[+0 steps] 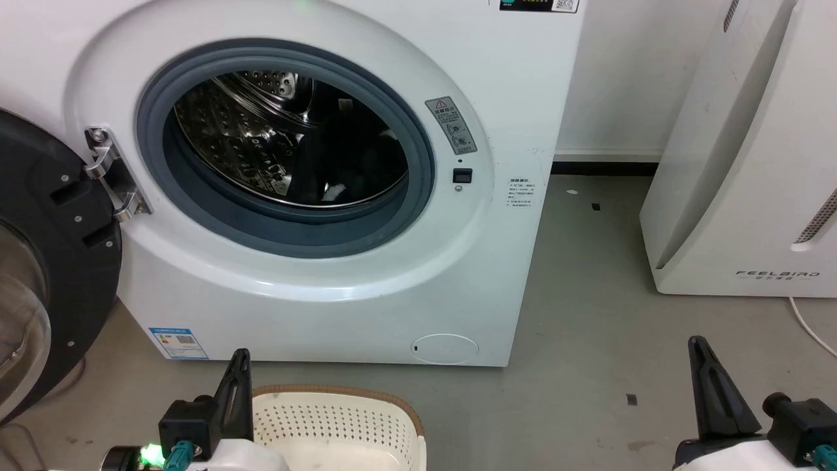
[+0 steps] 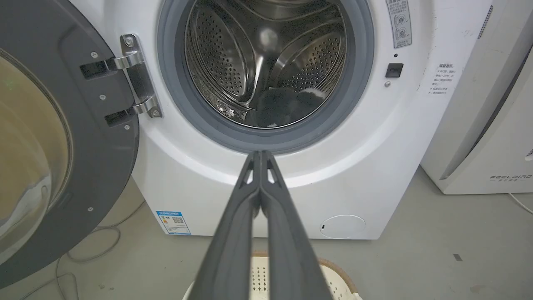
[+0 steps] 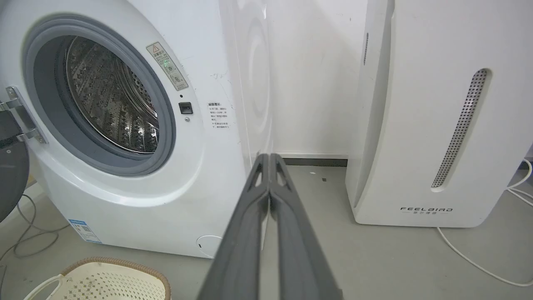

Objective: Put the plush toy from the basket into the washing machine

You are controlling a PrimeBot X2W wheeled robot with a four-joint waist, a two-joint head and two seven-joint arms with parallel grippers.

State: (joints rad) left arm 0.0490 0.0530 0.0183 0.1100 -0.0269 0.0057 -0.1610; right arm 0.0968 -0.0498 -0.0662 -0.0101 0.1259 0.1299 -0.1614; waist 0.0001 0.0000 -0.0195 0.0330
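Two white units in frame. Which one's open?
The washer, left of the two: its black-framed door hangs wide, steel drum exposed. The FEELBIRD unit has a closed shell with vent slits.

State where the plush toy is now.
The toy lies at the bottom right of the washer's drum, just behind the grey gasket, seen in the head and left wrist views.

Both arms are held low, with only the wrists and fingers rising into the bottom of the head view. The left gripper (image 2: 260,155) has its two long dark fingers pressed together tip to tip, holding nothing. The right gripper (image 3: 269,156) is the same, closed and empty. Both point forward and slightly upward. A green light (image 1: 152,451) glows on what looks like the left wrist.
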